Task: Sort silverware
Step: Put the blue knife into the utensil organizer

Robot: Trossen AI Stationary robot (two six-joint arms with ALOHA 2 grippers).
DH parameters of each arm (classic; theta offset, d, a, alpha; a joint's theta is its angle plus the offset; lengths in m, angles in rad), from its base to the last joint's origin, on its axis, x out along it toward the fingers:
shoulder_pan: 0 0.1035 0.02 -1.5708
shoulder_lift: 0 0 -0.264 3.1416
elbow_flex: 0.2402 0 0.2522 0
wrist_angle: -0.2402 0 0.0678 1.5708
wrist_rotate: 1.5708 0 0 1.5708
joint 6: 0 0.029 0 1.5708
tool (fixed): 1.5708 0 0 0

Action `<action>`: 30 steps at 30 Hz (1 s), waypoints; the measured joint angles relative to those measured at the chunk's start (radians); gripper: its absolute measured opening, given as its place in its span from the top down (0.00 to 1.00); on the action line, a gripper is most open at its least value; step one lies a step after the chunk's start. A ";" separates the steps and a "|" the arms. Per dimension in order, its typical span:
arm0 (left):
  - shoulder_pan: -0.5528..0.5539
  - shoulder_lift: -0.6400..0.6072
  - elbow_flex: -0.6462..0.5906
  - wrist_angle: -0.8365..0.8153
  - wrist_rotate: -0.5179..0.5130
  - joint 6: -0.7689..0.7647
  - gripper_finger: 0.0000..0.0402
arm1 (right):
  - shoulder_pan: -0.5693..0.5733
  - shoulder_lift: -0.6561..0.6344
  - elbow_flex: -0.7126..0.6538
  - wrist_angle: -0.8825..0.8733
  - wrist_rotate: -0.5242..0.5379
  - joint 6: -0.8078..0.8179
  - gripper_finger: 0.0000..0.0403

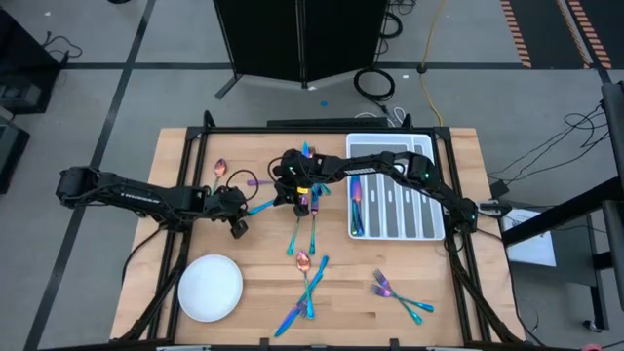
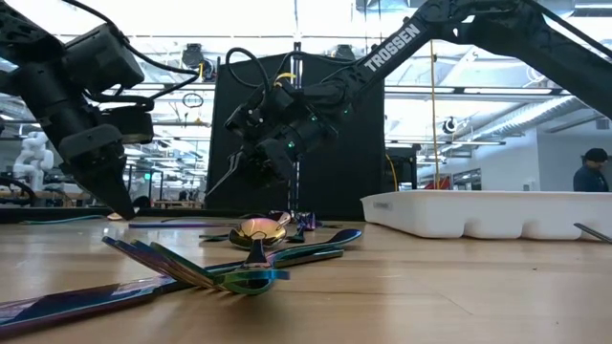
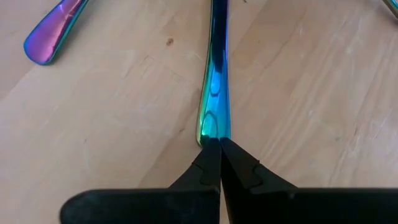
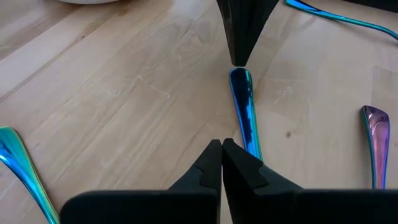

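A wide workshop floor, grey with taped lines, surrounds a wooden bench (image 1: 390, 322) with a black frame. On it a white tray (image 1: 392, 205) sits toward the right and a plate (image 1: 210, 288) near the front left.

The silverware lies scattered: a crossed heap of pieces (image 1: 307, 283) in front of the middle, two forks (image 1: 395, 292) at front right, a spoon (image 1: 220, 170) at the back left, and a few pieces already lying in the tray's left compartments.

Both arms meet over the bench's middle, either side of one blue handle (image 3: 214, 93). The left gripper (image 3: 219, 144) has its fingers (image 3: 205, 168) pressed fully together, tips pointing down at the wood and touching the end of that handle; they hold nothing. The right gripper (image 4: 221, 144) is likewise closed tight and empty, its fingertips right over the other end of the same piece. From its wrist view I can see the left gripper's dark point coming down just beyond the rounded blue tip.

In the low view the left gripper (image 2: 120, 205) slants down with its tip at the bench, while the right gripper (image 2: 263, 172) hangs tilted a little above the wood. A person stands far off to the right, behind the tray.
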 joint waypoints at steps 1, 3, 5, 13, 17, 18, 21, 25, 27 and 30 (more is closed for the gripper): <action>0.000 0.000 0.000 0.000 -0.001 0.000 1.00 | 0.000 0.000 0.000 0.000 0.000 0.000 1.00; 0.000 0.000 0.000 0.000 -0.004 0.000 1.00 | 0.000 0.000 0.000 0.000 0.000 0.000 1.00; 0.000 0.000 0.000 0.000 -0.005 0.000 1.00 | 0.000 0.000 0.000 0.000 0.000 0.000 1.00; 0.000 0.023 0.000 0.003 -0.006 -0.002 1.00 | 0.002 0.000 0.000 0.000 0.000 0.000 1.00; 0.000 0.053 0.002 0.013 -0.012 -0.002 1.00 | 0.002 0.000 0.000 0.000 0.000 0.000 1.00; 0.000 0.059 0.003 0.015 -0.013 -0.002 1.00 | 0.002 0.000 0.000 0.000 0.000 0.000 1.00; 0.000 0.069 0.003 0.017 -0.011 -0.002 1.00 | 0.002 0.000 0.000 0.000 0.000 0.000 1.00; 0.000 0.070 0.003 0.016 -0.003 -0.002 1.00 | 0.003 0.000 0.000 -0.002 -0.001 -0.008 1.00; 0.000 0.070 0.003 0.013 -0.002 -0.003 1.00 | 0.009 0.002 0.000 -0.005 -0.001 -0.031 0.99; 0.000 0.070 0.003 0.012 0.001 -0.009 1.00 | 0.023 0.022 0.000 0.006 -0.002 -0.058 0.93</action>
